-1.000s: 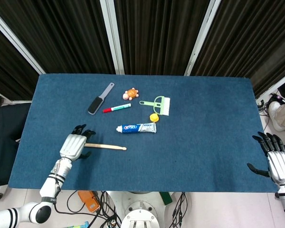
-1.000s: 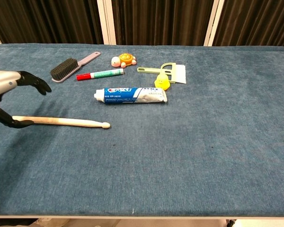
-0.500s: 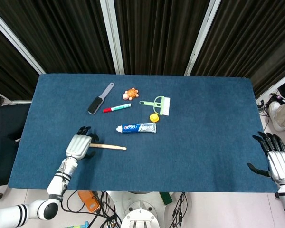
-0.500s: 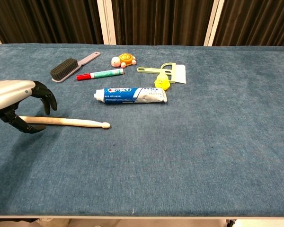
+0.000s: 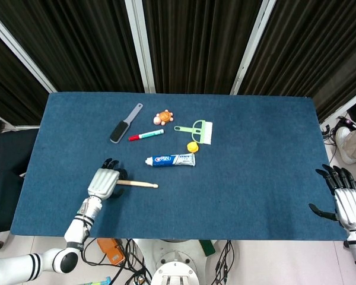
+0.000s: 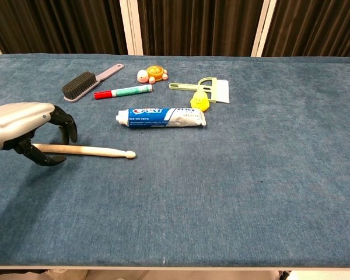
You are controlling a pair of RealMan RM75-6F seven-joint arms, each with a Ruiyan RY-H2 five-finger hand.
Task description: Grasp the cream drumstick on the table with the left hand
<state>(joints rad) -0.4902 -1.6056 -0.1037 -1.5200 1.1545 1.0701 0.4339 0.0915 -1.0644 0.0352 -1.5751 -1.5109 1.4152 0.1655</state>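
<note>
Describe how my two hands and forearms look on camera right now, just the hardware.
Left hand: silver back plate, black fingers, on a slim silver forearm with black bands and a white elbow segment. Right hand: same silver back, black fingers, light wrist below.

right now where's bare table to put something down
The right half of the table is bare, from the toothpaste to the right robot hand at the edge. The near strip below the drumstick is free too. Crowded: back-left cluster around the brush and marker.
</note>
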